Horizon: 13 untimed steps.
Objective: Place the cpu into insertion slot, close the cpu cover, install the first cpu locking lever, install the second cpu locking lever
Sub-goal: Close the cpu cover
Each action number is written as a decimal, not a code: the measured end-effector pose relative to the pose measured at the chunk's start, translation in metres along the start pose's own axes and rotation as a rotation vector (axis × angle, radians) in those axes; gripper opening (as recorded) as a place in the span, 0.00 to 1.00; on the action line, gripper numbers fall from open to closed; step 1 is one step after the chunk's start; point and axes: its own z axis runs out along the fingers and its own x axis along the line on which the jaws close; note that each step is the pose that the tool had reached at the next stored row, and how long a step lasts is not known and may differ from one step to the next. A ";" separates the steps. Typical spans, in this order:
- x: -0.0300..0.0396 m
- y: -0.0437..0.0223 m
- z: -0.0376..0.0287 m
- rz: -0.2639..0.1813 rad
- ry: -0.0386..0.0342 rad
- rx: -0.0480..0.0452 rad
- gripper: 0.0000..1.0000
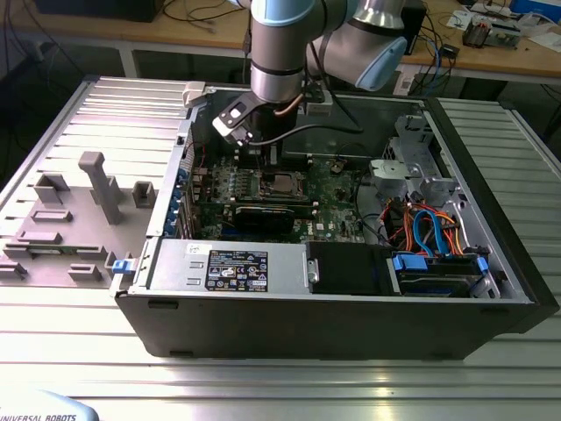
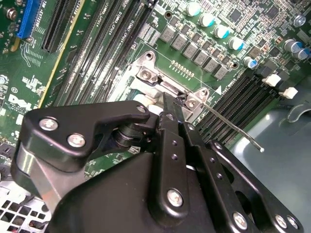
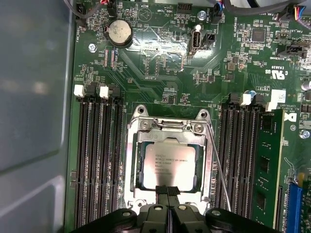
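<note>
In the exterior view, grey fixture blocks stand on a plate at the exterior view's left, beside the open computer case, which lies on a ribbed metal table. Inside the case's near wall sits the power supply, and beyond it a long black card lies across the green motherboard. The robot arm reaches down from above into the middle of the case, straight over the insertion slot.

In the first wrist view the cpu sits in that slot, its silvery top showing through the window of the cpu cover, which lies flat down around the chip's edges. The gripper has its two black fingers pressed together with nothing between them, their tips at the edge of the cover nearest the wrist. A thin wire locking lever runs along one side of the socket, and its free end stands out over the neighbouring memory slots; the second wrist view shows the same lever jutting away from the socket's corner bracket.

Towards the exterior view's right, blue and orange cables crowd the drive bay
</note>
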 end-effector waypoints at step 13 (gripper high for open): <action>-0.0014 0.0207 0.0000 0.000 0.0002 0.0012 0.11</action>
